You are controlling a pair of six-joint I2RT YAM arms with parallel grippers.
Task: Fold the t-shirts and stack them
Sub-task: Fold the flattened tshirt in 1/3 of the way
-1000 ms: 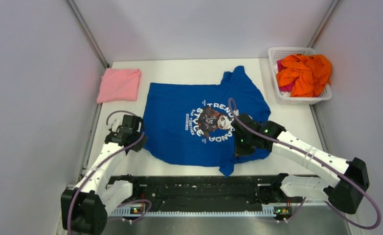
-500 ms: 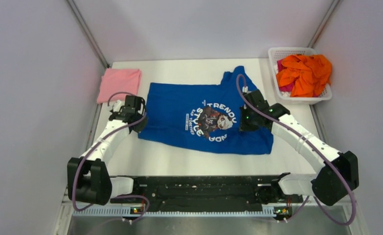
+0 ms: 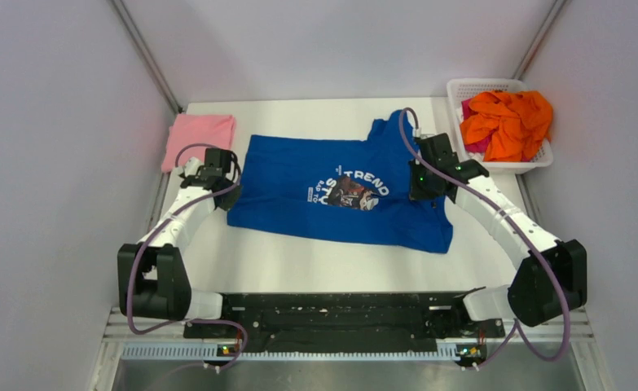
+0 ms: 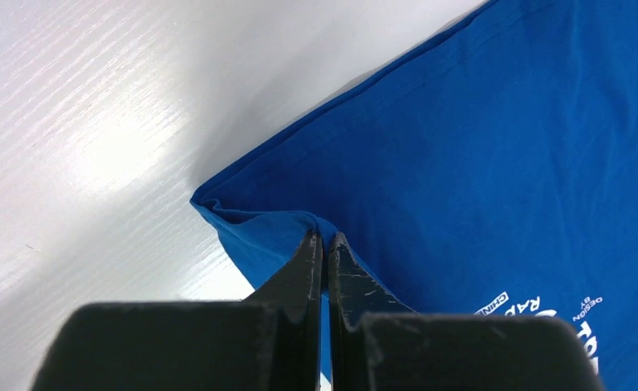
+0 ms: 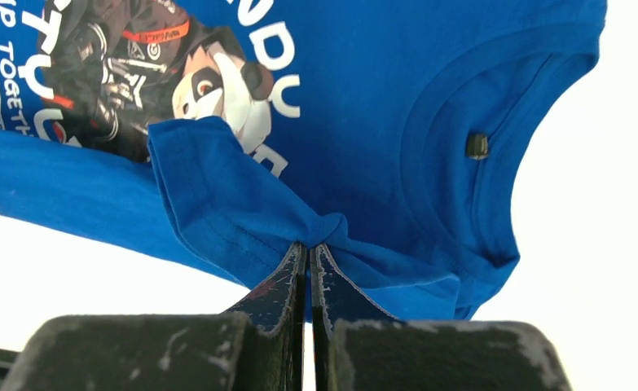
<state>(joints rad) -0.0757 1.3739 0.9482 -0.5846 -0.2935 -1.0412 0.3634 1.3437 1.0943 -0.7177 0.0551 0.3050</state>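
The royal blue t-shirt (image 3: 323, 191) lies on the white table with its near half folded up over the chest graphic (image 3: 349, 192). My left gripper (image 3: 227, 194) is shut on the shirt's left corner (image 4: 299, 224). My right gripper (image 3: 426, 186) is shut on the sleeve edge (image 5: 242, 220) near the collar (image 5: 462, 155). A folded pale pink t-shirt (image 3: 199, 140) lies at the back left. Orange t-shirts (image 3: 507, 120) are heaped in the basket.
The white plastic lattice basket (image 3: 460, 155) stands at the back right against the wall. Grey walls close in both sides. A black rail (image 3: 340, 309) runs along the table's near edge.
Both grippers have carried the shirt's near edge away from me, folding it over the graphic. The lettering is now half covered.
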